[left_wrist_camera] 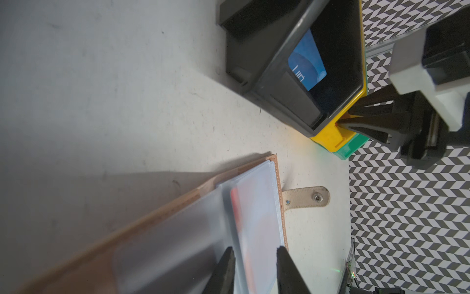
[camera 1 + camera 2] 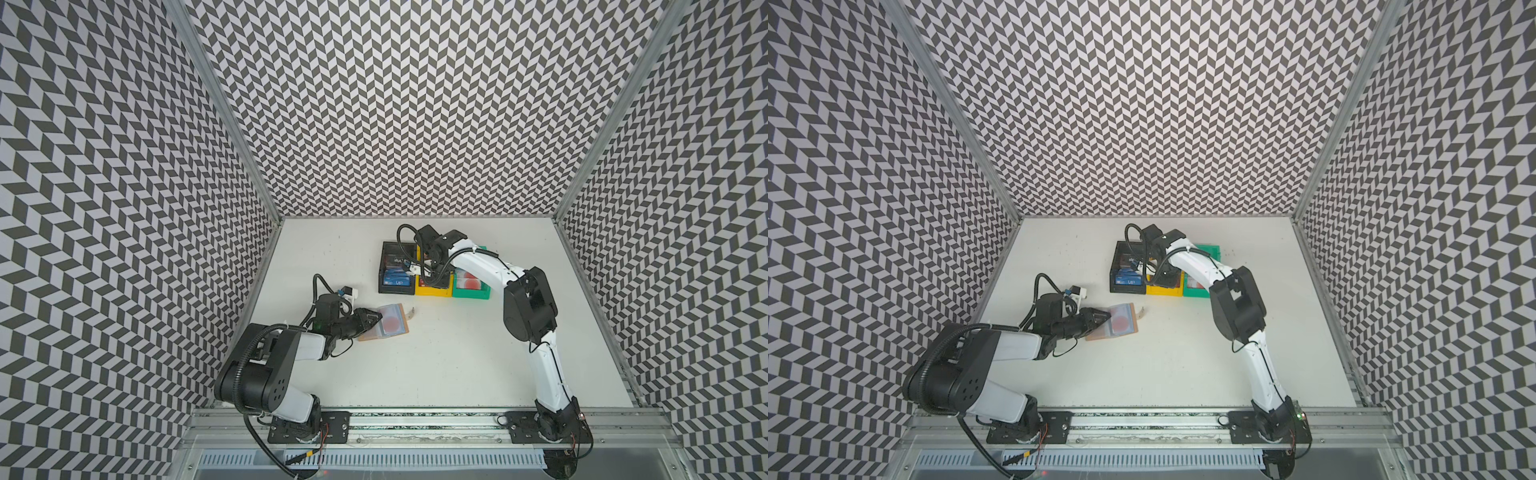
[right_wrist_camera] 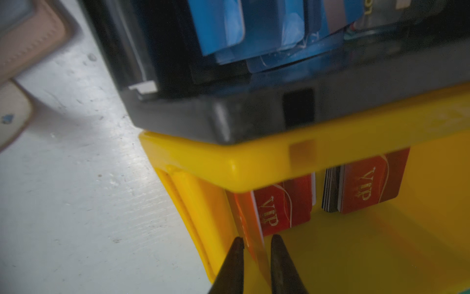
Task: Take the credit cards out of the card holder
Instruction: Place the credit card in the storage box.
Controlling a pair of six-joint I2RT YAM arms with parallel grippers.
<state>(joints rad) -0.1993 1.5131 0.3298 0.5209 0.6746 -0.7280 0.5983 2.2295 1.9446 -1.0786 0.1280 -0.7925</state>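
Nearest the base rail, on the white table (image 2: 436, 365), the tan leather-like bifold card holder (image 2: 404, 320) is laid open with its sleeves up. Its small snap tab (image 1: 305, 197) lies flat beside one edge. The left gripper (image 1: 254, 249) is set over the clear plastic sleeves with jaws partly spread; nothing is seen pinched between them. One pale credit card with a red circle (image 2: 390, 322) is lodged in the top sleeve.

Risk: if the holder is not pinned firmly, it may be dragged or folded shut when that card is pulled. The slick sleeve may also be lifted together with the card.

Farther back, three plastic bins are set touching in a row: black bin (image 2: 397, 290), yellow bin (image 2: 434, 291), green bin (image 2: 469, 294). The right gripper (image 3: 257, 238) is lowered into the yellow bin. Its jaws are narrowly parted about a thin red card (image 3: 248, 219) standing edge-on, with a sliver of clearance on either side.

Risk: the card may be carried back out if it clings to a pad on withdrawal. The black bin's rim is close and could be nudged.

Count:
- Arms 2, grippers 2.
- Card holder 1, with 1 card seen in it; the lower sleeves cannot be checked.
- Bins 3.
- Yellow bin: 2 red "VIP" faces (image 3: 282, 206), plus the card between the jaws and a dark-edged stack that cannot be counted.
- Black bin: at least 2 blue cards (image 2: 395, 276).
- Green bin: apparently 2 pale red-circled cards (image 2: 469, 282).
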